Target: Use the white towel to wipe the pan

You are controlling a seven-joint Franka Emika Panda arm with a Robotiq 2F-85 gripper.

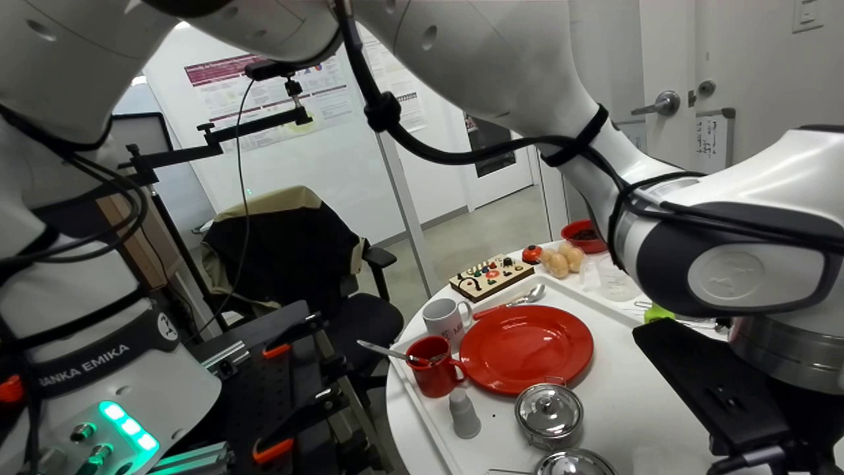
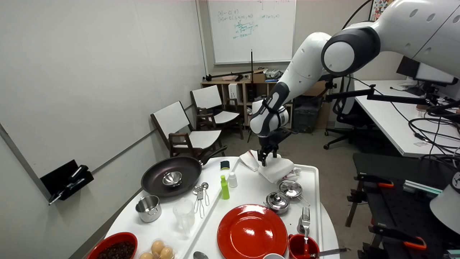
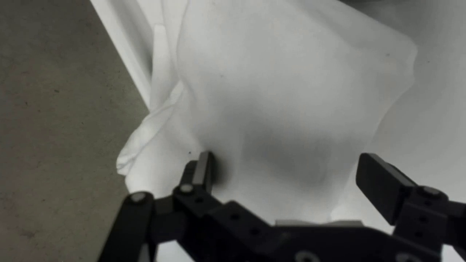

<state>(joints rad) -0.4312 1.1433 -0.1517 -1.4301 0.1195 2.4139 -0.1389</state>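
Note:
The white towel (image 2: 276, 168) lies crumpled at the far end of the white tray. It fills most of the wrist view (image 3: 284, 72), with a bunched fold at its left edge. My gripper (image 2: 267, 162) is just above the towel. In the wrist view my gripper (image 3: 285, 155) is open, with its fingers wide apart over the towel and nothing pinched between them. Whether the left fingertip touches the cloth I cannot tell. The dark pan (image 2: 152, 180) stands on the table beside the tray, with a small silver bowl (image 2: 172, 178) in it. The fingers are out of view in an exterior view.
A green bottle (image 2: 225, 187), a white bottle (image 2: 233, 180) and lidded steel pots (image 2: 277, 202) stand near the towel. A red plate (image 2: 251, 230) and red mug (image 1: 435, 369) are on the tray. A sponge (image 2: 225, 165) and measuring spoons (image 2: 200, 194) lie near the pan.

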